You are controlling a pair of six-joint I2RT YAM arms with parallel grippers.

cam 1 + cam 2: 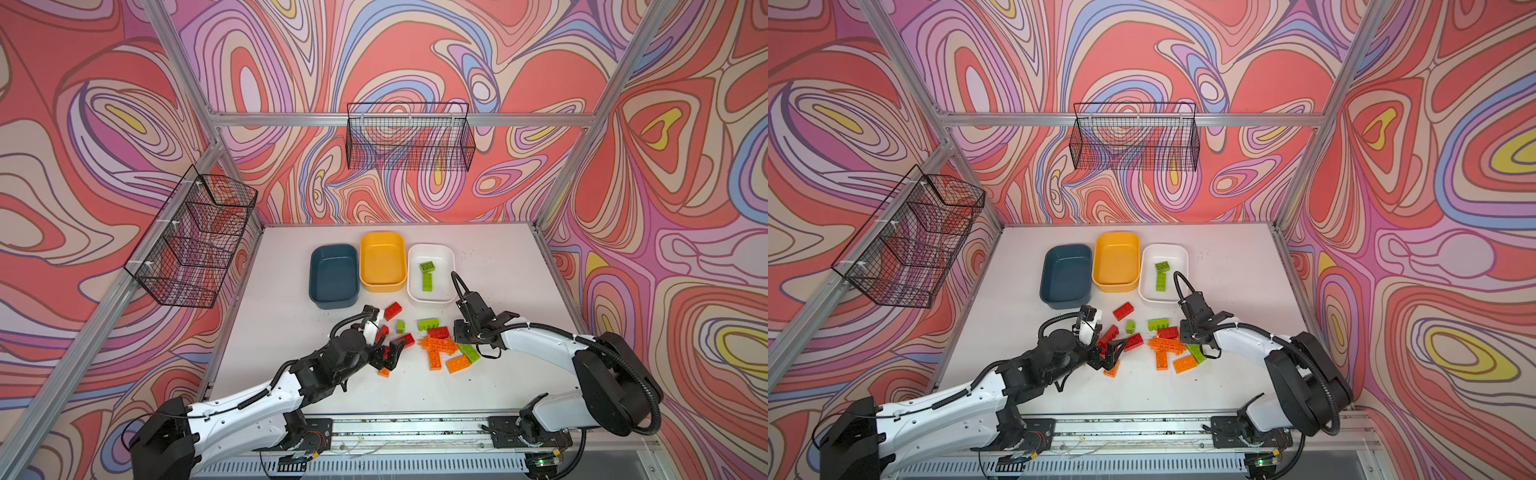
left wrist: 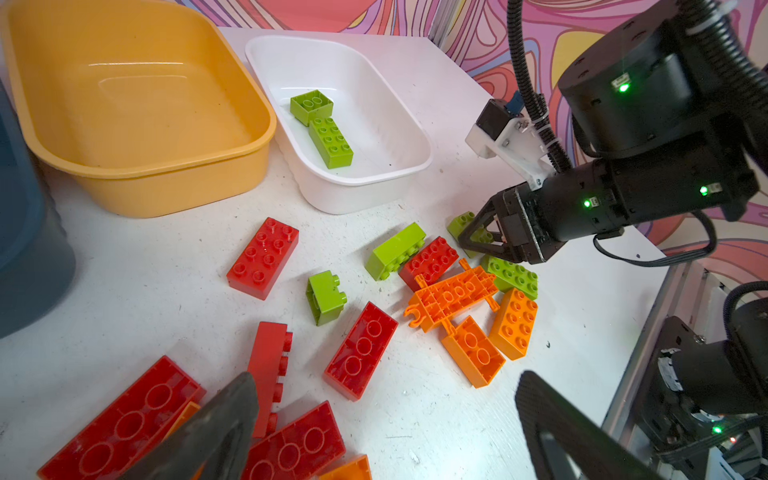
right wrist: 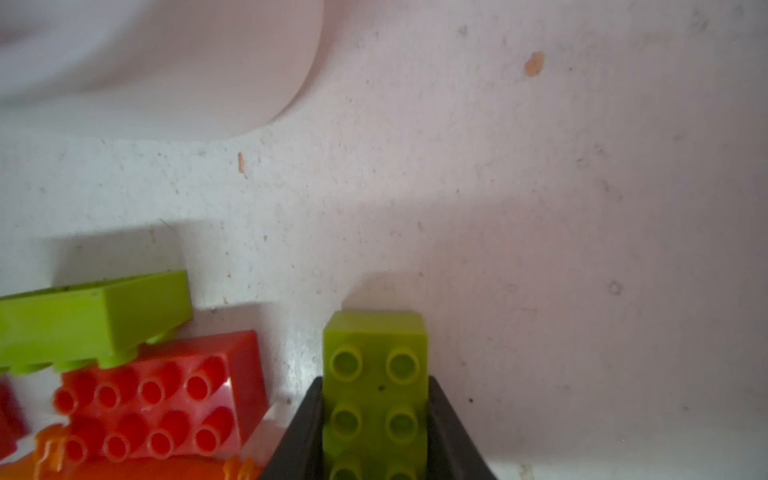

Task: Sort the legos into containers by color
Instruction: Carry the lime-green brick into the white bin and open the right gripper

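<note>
**Q:** Top views: where do the legos lie?

**A:** Two green bricks sit in the white tray. The teal tray and yellow tray are empty. The rest lie strewn on the table in front of the trays, between your arms.

**Q:** Left wrist view?

**A:** Your left gripper hangs wide open over red bricks, holding nothing and probably placed to straddle one. Your right gripper noses into the far edge of the pile.

**Q:** Right wrist view?

**A:** Here its jaws are clamped on the long sides of a green brick, the held brick, studs facing the camera. Gripping across the narrow width suits the jaw span. You cannot tell whether it is off the table. The white tray lies near and is its likely goal.
</note>
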